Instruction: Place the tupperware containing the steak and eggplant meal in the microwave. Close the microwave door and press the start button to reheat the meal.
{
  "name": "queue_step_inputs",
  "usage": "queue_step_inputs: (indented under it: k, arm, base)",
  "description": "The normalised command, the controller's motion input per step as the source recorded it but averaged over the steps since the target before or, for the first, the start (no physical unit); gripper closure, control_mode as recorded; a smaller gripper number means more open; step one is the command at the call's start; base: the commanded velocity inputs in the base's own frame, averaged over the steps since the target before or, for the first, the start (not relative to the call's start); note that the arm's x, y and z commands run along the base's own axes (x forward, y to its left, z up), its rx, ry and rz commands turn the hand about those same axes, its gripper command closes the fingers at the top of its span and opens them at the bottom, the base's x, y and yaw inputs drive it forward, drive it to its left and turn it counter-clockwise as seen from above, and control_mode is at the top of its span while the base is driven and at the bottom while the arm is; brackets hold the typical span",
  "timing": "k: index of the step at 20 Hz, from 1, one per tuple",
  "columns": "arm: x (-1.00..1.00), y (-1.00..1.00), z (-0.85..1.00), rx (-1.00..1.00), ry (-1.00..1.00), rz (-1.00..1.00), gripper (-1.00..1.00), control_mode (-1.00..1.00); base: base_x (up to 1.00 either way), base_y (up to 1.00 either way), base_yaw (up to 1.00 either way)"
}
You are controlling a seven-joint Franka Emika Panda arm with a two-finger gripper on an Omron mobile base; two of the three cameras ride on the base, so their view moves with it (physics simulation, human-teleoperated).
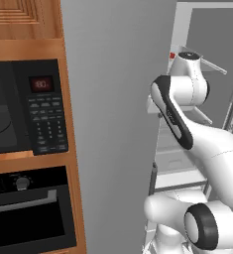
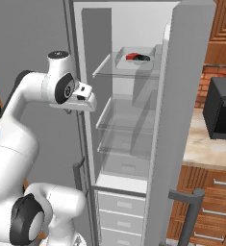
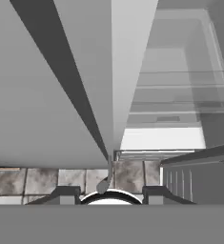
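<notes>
The tupperware [image 2: 126,61] rests on the top glass shelf of the open fridge, holding a red slab of steak [image 2: 132,56] with a dark piece beside it. The microwave [image 1: 26,106] is built into the wooden cabinet at the left; its keypad [image 1: 48,124] and red display [image 1: 40,84] face me. The microwave door [image 1: 1,111] stands open. My gripper [image 3: 111,194] points down at the floor beside the fridge's left edge, high up and left of the tupperware. Its fingertips [image 3: 68,193] stand apart with nothing between them: it is open.
A black oven [image 1: 29,208] with knobs sits under the microwave. The fridge's grey side wall [image 1: 113,124] stands between microwave and arm. The open fridge door [image 2: 182,96] swings to the right, with its handle [image 2: 194,206] low. A black box [image 2: 222,108] stands on the counter.
</notes>
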Motion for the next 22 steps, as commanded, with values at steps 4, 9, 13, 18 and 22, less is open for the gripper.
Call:
queue_step_inputs:
  k: [4, 9, 13, 18, 22]
  arm:
    - [-0.17, -0.02, -0.01, 0.00, -0.09, -0.06, -1.00, -1.00]
    - [-0.30, -0.31, 0.03, 0.07, -0.20, -0.06, -1.00, -1.00]
    - [-0.39, -0.37, 0.37, 0.08, -0.29, 0.00, -1.00, -1.00]
    - [-0.12, -0.29, 0.63, 0.04, -0.32, 0.00, -1.00, -1.00]
    - [0.00, -0.29, 0.52, 0.01, -0.24, -0.02, -1.00, -1.00]
  base:
    - [0.00, 0.00, 0.00]
    - [0.00, 0.00, 0.00]
    - [0.00, 0.00, 0.00]
    - [0.00, 0.00, 0.00]
    - [0.00, 0.00, 0.00]
